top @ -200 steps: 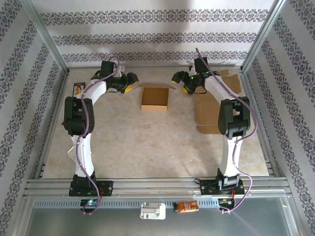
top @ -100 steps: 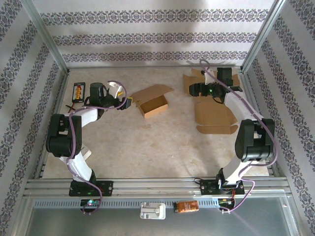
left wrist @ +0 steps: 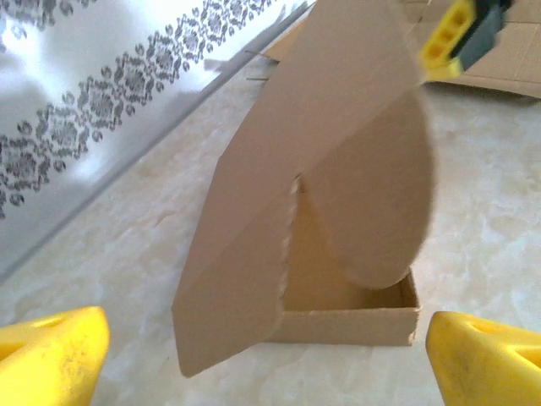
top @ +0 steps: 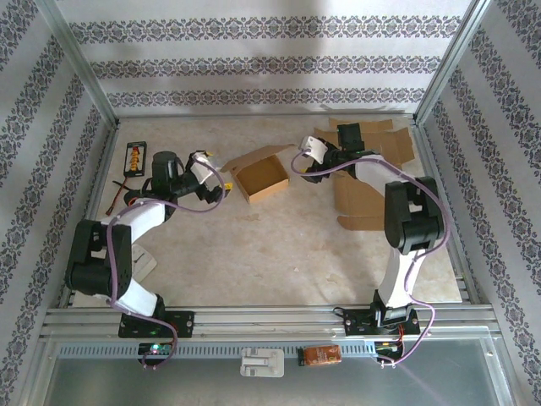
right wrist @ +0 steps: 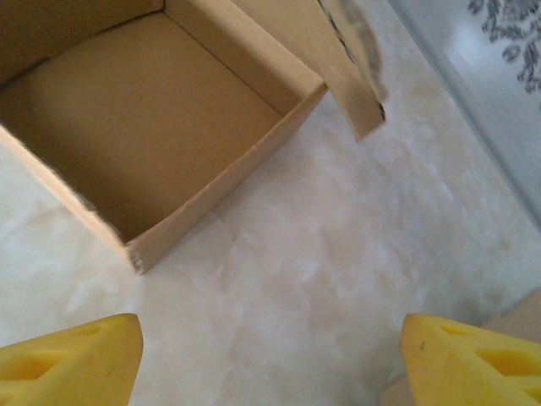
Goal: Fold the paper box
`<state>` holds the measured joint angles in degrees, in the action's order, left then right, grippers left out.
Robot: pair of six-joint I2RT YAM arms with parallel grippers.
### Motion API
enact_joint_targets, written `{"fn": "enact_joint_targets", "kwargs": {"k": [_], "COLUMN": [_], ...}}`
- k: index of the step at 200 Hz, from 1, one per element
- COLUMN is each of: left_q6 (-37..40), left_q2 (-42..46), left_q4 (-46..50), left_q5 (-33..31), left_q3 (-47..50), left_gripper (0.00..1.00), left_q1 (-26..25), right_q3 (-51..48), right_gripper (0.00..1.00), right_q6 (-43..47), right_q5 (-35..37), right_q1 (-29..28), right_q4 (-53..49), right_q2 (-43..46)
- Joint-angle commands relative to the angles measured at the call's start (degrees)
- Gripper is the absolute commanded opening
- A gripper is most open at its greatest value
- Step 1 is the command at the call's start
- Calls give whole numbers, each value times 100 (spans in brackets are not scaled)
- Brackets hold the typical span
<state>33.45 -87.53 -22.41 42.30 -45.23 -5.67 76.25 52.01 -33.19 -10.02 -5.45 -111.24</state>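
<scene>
The brown cardboard box (top: 264, 178) sits turned at an angle at the back middle of the table, its lid (top: 252, 157) half raised on the far left side. My left gripper (top: 216, 183) is open just left of the box, apart from it. In the left wrist view the lid (left wrist: 313, 127) and a rounded tab lean over the box (left wrist: 347, 326), with bare table between my open left gripper (left wrist: 270, 372). My right gripper (top: 301, 166) is open just right of the box. The right wrist view looks into the box (right wrist: 127, 110), my right gripper (right wrist: 270, 364) holding nothing.
Flat cardboard sheets (top: 365, 199) lie under and behind the right arm. A small black and orange object lies at the back left. Metal rails (top: 93, 194) and patterned walls close in the table on three sides.
The box has been turned and pushed slightly left, its lid lifted. My left arm has risen slightly at the box's left; my right gripper has swung from the back right to the box's right side.
</scene>
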Motion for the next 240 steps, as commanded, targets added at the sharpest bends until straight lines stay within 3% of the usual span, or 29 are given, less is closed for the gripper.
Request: {"fn": "enact_joint_targets", "kwargs": {"k": [1,49,80,97,149,180,240], "left_q6": [445,0,-113,-111,-220,-103,-349], "left_q2": [226,13,-39,-91,-160,-271,-564], "left_q4": [142,-549,-819,-829,-1108,-1146,-1586], "left_q5": [-458,-1174,-1311,-1348,-1651,-1847,-1852], "left_q3": [239,365,444,463,601,595,373], "left_gripper": [99,100,100,99,98,93,78], "left_q1": [-122,-219,-344,-373,-399,-447,-472], "right_q3": [430,1191,1329,1357,1533,1803,1788], "right_gripper": [78,71,33,23,26,11,8], "right_q6": [522,61,-84,-109,-72,-114,-62], "right_q5": [-405,-977,-1118,-1212,-1220,-1319,-1261], "right_q1": [-131,-173,-202,-206,-285,-349,-376], "right_q4": [745,907,897,805,561,343,150], "right_q2": [-307,-915,-1015,-1028,-1132,-1223,-1075]}}
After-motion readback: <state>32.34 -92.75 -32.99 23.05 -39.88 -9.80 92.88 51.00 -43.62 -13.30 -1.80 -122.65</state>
